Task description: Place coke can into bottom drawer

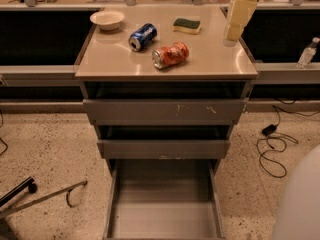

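Gripper (234, 29) hangs at upper right of frame, over the right rear corner of the table (115, 61), pale and pointing down; cannot tell how far open it is, and it has hold of nothing that shows. Coke can (170, 55) lies on its side near table centre, well apart from the gripper, down and left of it, silver top facing lower left. Blue can (142, 36) lies just beside it, up and left, not touching; green sponge (187, 25) sits behind, white bowl (107, 19) at the upper left corner. Bottom drawer (165, 211) is pulled out at lower centre, floor bare, below the two shallower drawers. Step in hand looks like the reach to the coke can, so nothing of the task is done yet. To do it well: come in from above, close across the can's short width rather than end to end, keep clear of the blue can, expect the dented body to roll or slip. Then lift high enough to pass the table's front edge before lowering into the drawer.
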You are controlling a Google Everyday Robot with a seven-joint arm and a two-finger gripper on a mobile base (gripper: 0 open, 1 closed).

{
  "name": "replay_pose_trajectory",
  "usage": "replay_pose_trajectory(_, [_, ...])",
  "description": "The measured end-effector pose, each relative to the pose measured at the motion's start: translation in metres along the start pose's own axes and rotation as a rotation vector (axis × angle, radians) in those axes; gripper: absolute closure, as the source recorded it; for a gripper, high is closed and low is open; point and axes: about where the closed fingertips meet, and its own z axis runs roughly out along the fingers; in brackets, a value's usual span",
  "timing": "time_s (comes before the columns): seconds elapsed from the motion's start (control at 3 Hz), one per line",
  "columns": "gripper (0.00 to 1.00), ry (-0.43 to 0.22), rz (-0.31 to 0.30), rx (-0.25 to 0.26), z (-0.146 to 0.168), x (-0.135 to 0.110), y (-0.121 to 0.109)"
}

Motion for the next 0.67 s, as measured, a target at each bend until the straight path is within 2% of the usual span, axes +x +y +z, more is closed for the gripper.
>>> replay_pose_trajectory(0.33, [0.00, -0.044, -0.019, 0.043, 0.024, -0.021, -0.022])
replay_pose_trajectory(0.67, [0.00, -0.074, -0.020, 0.014, 0.057, -0.027, -0.028])
